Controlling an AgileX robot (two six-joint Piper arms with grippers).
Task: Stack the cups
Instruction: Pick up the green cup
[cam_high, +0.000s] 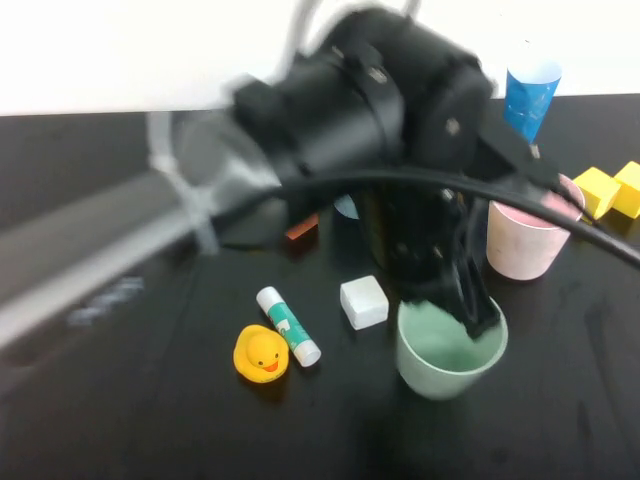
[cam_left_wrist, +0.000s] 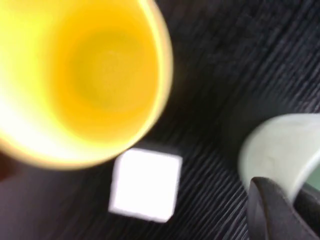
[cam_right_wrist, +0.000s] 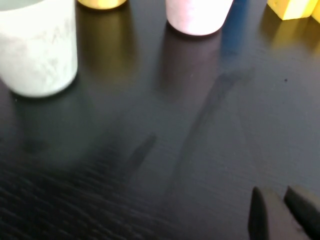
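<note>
The pale green cup (cam_high: 451, 347) stands upright near the front of the black table (cam_high: 150, 420), right of centre in the high view. The left gripper (cam_high: 478, 318) reaches down onto its far rim, its dark fingers drawn together on the wall of the cup, 1 tip inside and 1 outside; in the left wrist view both dark fingers show at the green rim (cam_left_wrist: 280, 150).

Behind and to the right stands the pink cup (cam_high: 527, 240), upright, its left side hidden by the arm and a black cable crossing in front of it. The yellow cup (cam_left_wrist: 82, 80) fills much of the left wrist view, upright and empty; in the high view the left arm hides it almost fully. A sliver of light blue (cam_high: 346, 207) peeks out under the arm; too little shows to tell what it is.

Just left of the green cup lies a white cube (cam_high: 364, 302), then a glue stick (cam_high: 288, 325) and a rubber duck (cam_high: 261, 354) touching or nearly so. A tall blue glass (cam_high: 528, 95) stands at the back, with 2 yellow blocks (cam_high: 612, 190) at the right edge, 1 cut off.

The right gripper (cam_right_wrist: 280, 210) hovers low over bare table in its own wrist view, fingers close together with a narrow gap, holding nothing; the high view does not show it.
</note>
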